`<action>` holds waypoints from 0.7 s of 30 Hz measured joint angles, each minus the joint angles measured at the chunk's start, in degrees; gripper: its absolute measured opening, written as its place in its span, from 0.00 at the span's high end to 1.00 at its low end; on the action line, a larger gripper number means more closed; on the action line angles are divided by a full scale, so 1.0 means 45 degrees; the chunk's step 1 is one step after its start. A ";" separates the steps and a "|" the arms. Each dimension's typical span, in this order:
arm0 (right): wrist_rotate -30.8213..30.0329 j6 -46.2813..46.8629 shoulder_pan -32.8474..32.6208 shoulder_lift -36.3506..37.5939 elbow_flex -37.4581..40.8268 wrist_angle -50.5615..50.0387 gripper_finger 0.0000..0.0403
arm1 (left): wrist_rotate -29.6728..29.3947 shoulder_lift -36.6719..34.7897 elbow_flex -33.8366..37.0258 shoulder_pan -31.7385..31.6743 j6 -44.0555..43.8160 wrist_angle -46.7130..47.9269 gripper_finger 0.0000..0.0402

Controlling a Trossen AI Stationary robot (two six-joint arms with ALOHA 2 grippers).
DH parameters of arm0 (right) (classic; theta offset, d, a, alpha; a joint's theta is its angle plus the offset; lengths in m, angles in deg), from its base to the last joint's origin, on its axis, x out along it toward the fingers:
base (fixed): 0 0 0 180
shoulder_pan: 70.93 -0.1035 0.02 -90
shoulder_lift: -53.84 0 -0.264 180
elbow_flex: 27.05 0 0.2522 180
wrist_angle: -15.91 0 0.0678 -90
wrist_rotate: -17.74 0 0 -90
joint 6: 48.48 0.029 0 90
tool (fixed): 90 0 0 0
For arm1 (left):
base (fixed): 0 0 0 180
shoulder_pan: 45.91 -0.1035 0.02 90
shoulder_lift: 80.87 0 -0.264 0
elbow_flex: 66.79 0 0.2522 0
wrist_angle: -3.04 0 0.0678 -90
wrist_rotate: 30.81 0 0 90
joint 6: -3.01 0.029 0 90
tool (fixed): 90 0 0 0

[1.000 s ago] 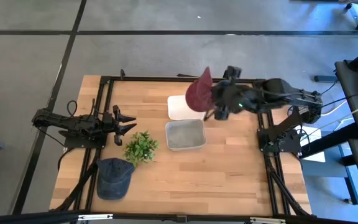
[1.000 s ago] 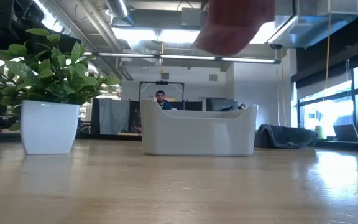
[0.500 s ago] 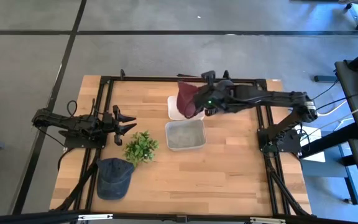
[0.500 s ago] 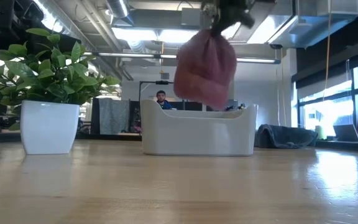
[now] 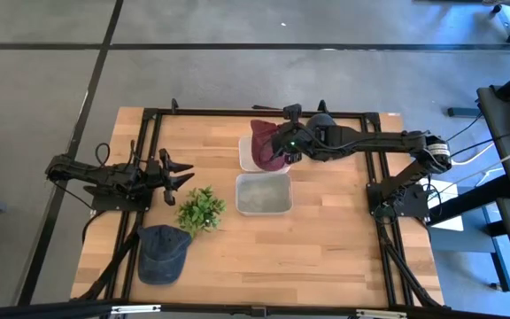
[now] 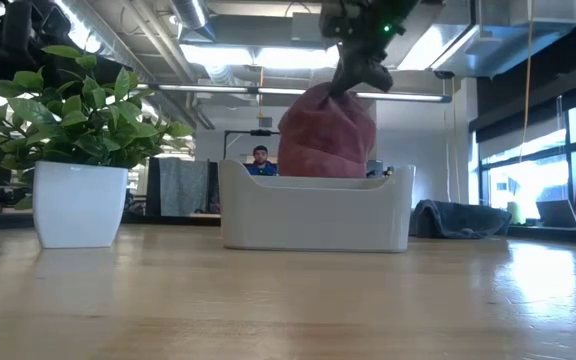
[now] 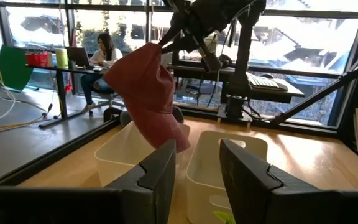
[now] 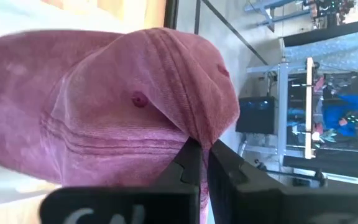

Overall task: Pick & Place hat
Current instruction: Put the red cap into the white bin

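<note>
A maroon cap (image 5: 267, 145) hangs from my right gripper (image 5: 288, 147) over the far white bin (image 5: 248, 158). In the low view the cap (image 6: 328, 134) hangs below the gripper (image 6: 356, 72), and the bin wall (image 6: 318, 212) hides its lower part. A second, dark blue cap (image 5: 161, 252) lies flat on the table near its near-left corner. My left gripper (image 5: 177, 173) waits open at the table's left side, touching nothing; its fingers (image 7: 161, 173) show in its wrist view. My right gripper pinches a fold of the maroon cap's crown (image 8: 196, 132) between its two fingers (image 8: 188, 163), next to the top button (image 8: 140, 98). It comes from above and from the table's right. The cap hangs below the fingers, with its brim (image 7: 174, 138) pointing down toward the bin.
A grey bin (image 5: 264, 192) sits just nearer than the white one. A potted plant (image 5: 201, 209) stands between the bins and the blue cap. Black frame rails (image 5: 237, 112) run along the table's edges. Bare wood (image 5: 326, 239) lies at the near right.
My right gripper has moved toward the table's left and downward with the maroon cap. It went from high above the table, right of the bins, to over the far white bin. The cap has swung below the gripper and sunk behind the bin's rim.
</note>
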 joint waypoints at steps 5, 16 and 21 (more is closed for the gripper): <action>0.0359 0.0102 0.0192 0.0000 0.0006 0.0349 0.97 | -0.0270 0.0000 0.0000 0.0002 0.0156 -0.0005 0.70; 0.0878 0.0865 0.0539 -0.0211 0.0020 0.0638 0.97 | -0.0311 0.0000 0.0000 -0.0002 0.0160 -0.0005 0.70; 0.1000 0.0921 0.0855 -0.0428 0.0016 0.1036 0.97 | -0.0316 0.0005 0.0000 0.0002 0.0263 -0.0010 0.70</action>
